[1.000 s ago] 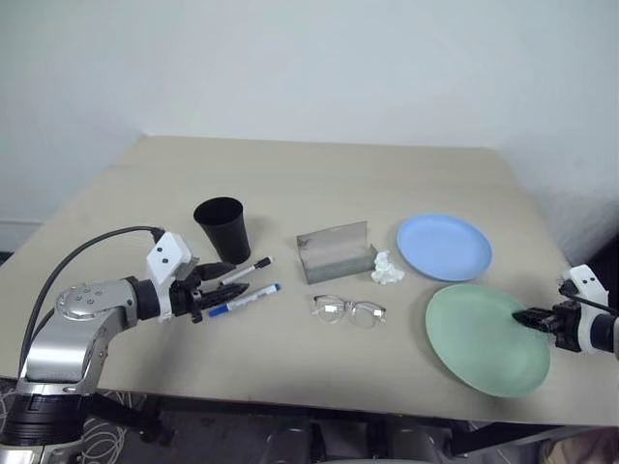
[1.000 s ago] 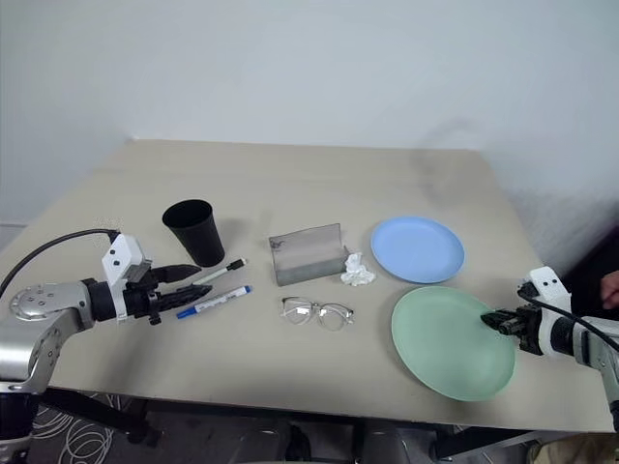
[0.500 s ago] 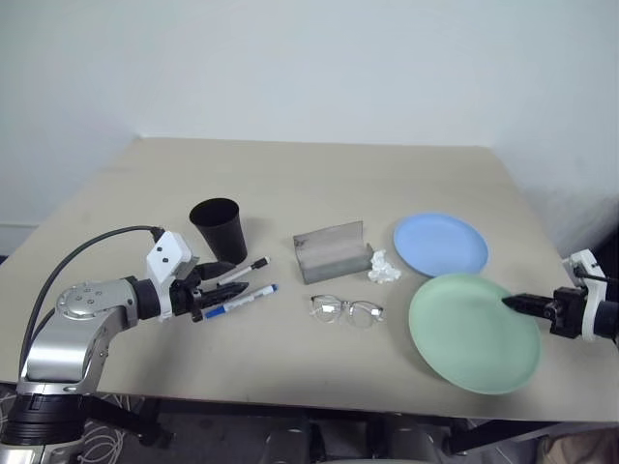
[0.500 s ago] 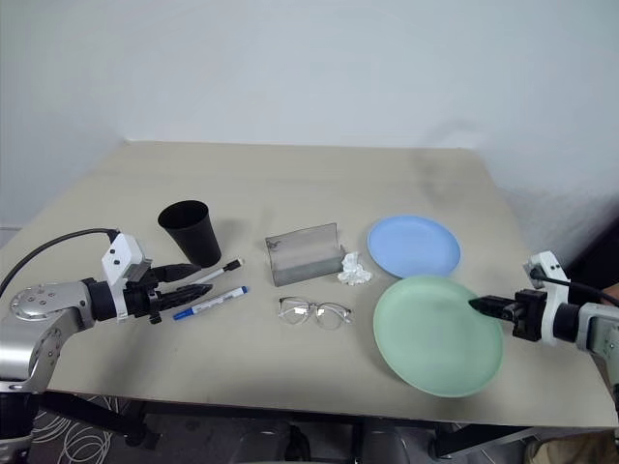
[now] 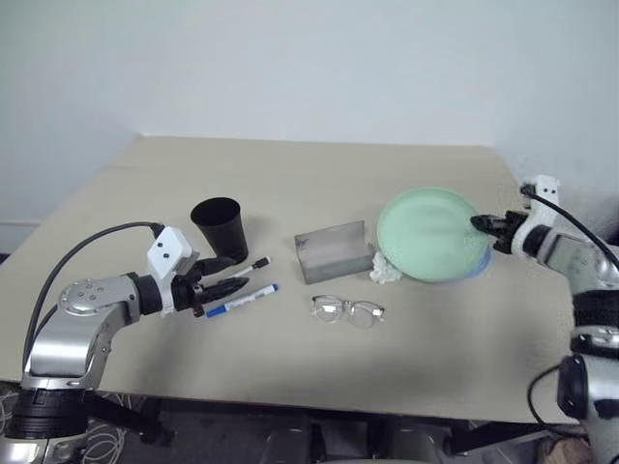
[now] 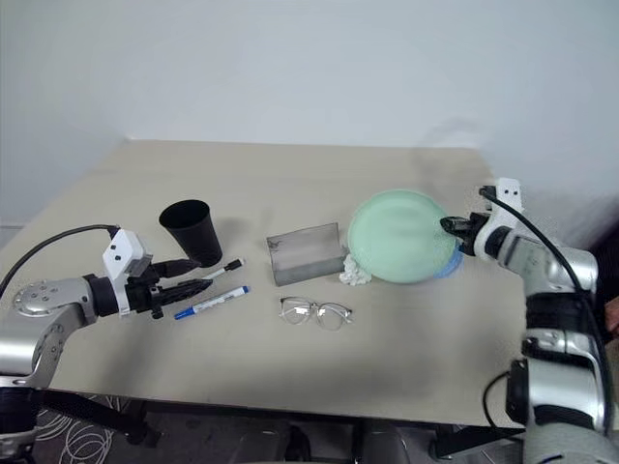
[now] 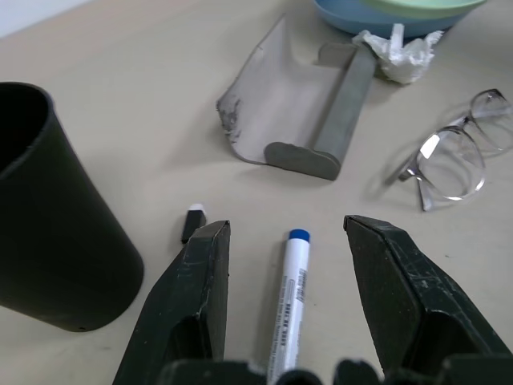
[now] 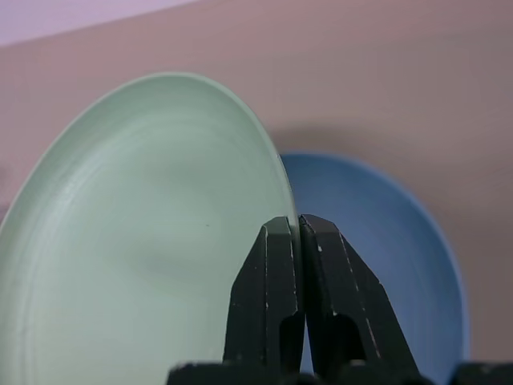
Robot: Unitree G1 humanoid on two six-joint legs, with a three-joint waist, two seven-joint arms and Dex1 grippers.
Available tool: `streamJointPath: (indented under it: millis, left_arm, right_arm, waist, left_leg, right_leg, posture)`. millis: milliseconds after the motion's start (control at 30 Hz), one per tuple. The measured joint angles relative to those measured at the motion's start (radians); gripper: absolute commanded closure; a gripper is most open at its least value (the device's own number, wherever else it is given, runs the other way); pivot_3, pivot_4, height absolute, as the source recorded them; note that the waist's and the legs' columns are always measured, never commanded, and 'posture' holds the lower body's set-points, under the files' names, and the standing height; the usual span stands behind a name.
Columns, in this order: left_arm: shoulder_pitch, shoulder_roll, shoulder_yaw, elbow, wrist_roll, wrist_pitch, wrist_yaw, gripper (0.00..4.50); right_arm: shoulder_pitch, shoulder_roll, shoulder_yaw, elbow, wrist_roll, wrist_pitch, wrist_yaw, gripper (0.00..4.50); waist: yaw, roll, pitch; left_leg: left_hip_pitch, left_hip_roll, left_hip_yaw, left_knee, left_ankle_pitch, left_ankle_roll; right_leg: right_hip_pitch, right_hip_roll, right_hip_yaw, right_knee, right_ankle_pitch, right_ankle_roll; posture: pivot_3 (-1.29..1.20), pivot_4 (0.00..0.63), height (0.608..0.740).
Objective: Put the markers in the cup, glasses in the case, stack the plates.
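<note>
On the bench (image 5: pixel 290 367) I see the green plate (image 5: pixel 426 232) pinched at its rim by my right claw (image 5: pixel 484 224), tilted above the blue plate (image 8: pixel 385 241), which lies under and just beyond that claw. The cup (image 5: pixel 222 228) stands just beyond my left claw (image 7: pixel 280 241), with the open case (image 5: pixel 334 251) and the glasses (image 5: pixel 348 310) further out to that claw's right. My left claw is spread, resting low over the blue marker (image 7: pixel 292 281) between its fingers, the black marker (image 5: pixel 247 267) just beside it.

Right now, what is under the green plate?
The blue plate lies on the table under the green plate, which the right tool holds above it. Only its right edge shows; the rest is covered.
</note>
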Motion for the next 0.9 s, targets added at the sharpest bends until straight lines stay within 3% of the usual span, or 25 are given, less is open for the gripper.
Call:
streamJointPath:
  millis: [200,367,567,900]
  left_arm:
    - [-0.02,-0.002,-0.004,0.011,0.005,-0.005,0.009,2.16]
    - [-0.015,-0.001,-0.002,0.009,0.004,-0.005,0.009,2.16]
    - [-0.001,0.002,0.001,0.004,0.004,-0.003,0.01,2.16]
    - [0.004,0.002,0.0,0.001,0.004,-0.001,0.017,2.16]
  right_arm:
    - [-0.135,0.045,-0.014,0.272,-0.063,-0.196,-0.147,4.49]
    - [-0.15,0.048,-0.024,0.399,-0.085,-0.258,-0.18,4.49]
    - [-0.15,0.047,-0.021,0.427,-0.109,-0.27,-0.177,4.49]
    - [-0.149,0.101,0.006,0.413,-0.127,-0.202,-0.133,4.49]
  waist:
    - [-0.014,0.0,0.0]
    - [-0.038,0.0,0.0]
    - [-0.059,0.0,0.0]
    - [-0.056,0.0,0.0]
  left_leg:
    - [0.001,-0.002,0.001,-0.007,0.001,-0.002]
    - [0.003,-0.002,0.001,-0.009,0.002,-0.004]
    - [0.018,-0.001,0.004,-0.013,0.004,-0.006]
    - [0.018,0.001,0.002,-0.013,0.008,-0.009]
  right_leg:
    - [0.0,0.001,0.0,-0.001,0.002,0.002]
    - [0.001,0.002,0.0,-0.001,0.002,0.002]
    - [0.011,0.002,0.003,0.0,0.002,0.002]
    - [0.01,0.002,0.002,0.001,0.002,0.001]
  posture:
    - [0.0,0.0,0.732]
    - [0.0,0.0,0.732]
    - [0.0,0.0,0.732]
    - [0.0,0.0,0.732]
